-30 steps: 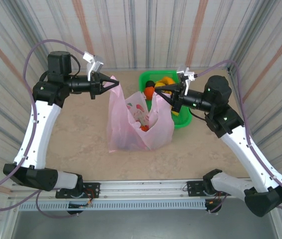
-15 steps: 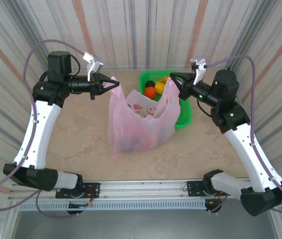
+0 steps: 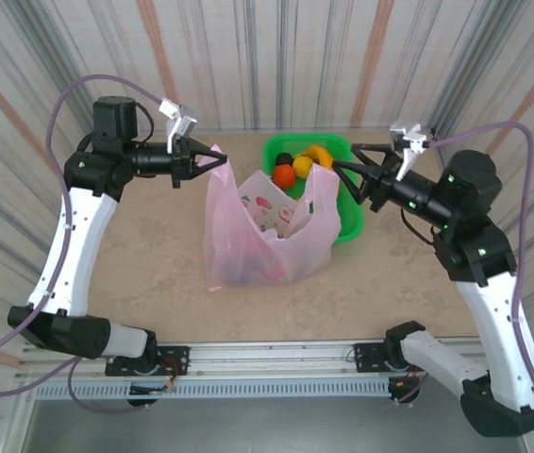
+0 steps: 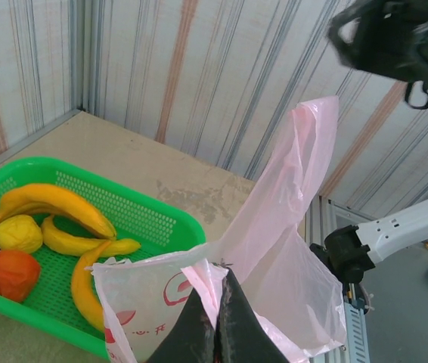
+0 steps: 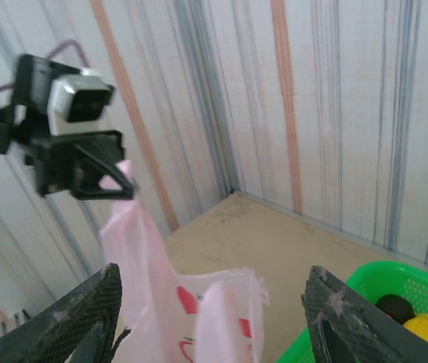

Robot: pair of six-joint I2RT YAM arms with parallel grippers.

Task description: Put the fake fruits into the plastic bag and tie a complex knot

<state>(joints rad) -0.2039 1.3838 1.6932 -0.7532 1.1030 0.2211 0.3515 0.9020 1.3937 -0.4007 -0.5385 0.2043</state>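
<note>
The left gripper (image 3: 216, 160) is clamping one handle of the plastic bag (image 3: 248, 250), which is standing open at the centre of the top view. The right gripper (image 3: 344, 179) is hovering right of the bag, jaws spread and empty. The fake fruits (image 3: 297, 168) are lying in the green basket (image 3: 347, 228), upper centre.

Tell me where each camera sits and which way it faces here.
Top: above and behind the arms, looking down on table, bag and basket; left gripper, right gripper and both arm bases show.
Left wrist: on the left arm, facing across bag and basket toward the right gripper; its shut fingers pinch the bag.
Right wrist: on the right arm, facing the left gripper; its open fingers flank the bottom.
Shared: both wrist views hold bag and basket.
</note>
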